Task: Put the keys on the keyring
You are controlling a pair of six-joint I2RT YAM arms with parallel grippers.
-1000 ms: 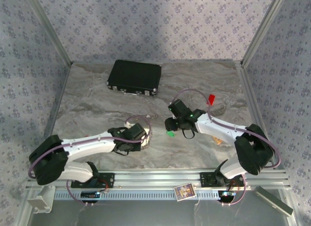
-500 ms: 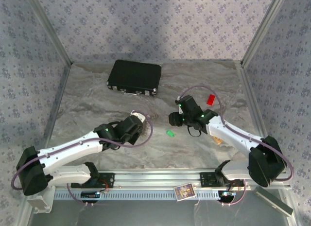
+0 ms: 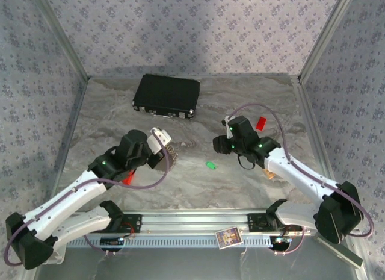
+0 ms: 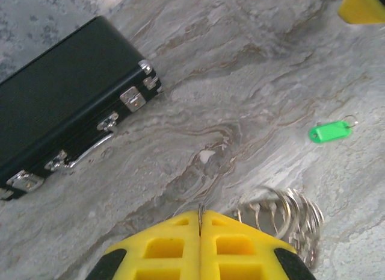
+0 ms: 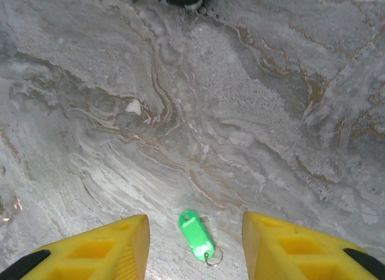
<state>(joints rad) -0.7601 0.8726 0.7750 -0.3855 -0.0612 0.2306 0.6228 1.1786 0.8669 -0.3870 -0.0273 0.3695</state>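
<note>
Top external view for the layout, wrist views for detail. Taking the black case as the anchor: keyring hanging from the left pincer above the desk a little to the near side of the case, bunched into a small cluster of silver loops. Left pincer right beside that cluster, squeezed fully together with a hair-thin sliver of metal poking out of the seam, so nipping one strand of the ring's wire to hold it up off the desk for threading. Green key tag flat on the desk, further out to the near right of the case than the keyring and well apart from it. Right pincer hanging straight over that tag, spread wide, one yellow finger on either side, gripping nothing; looks lined up for a plain drop-and-pinch. Small red piece off to the right of the case, too tiny to call key or block. Pose-wise: left arm stretched long and diagonal toward the case, wrist tipped forward and down; right arm reaching in with elbow bent, wrist pitched at the desk. Nothing threaded yet, so early days.
</note>
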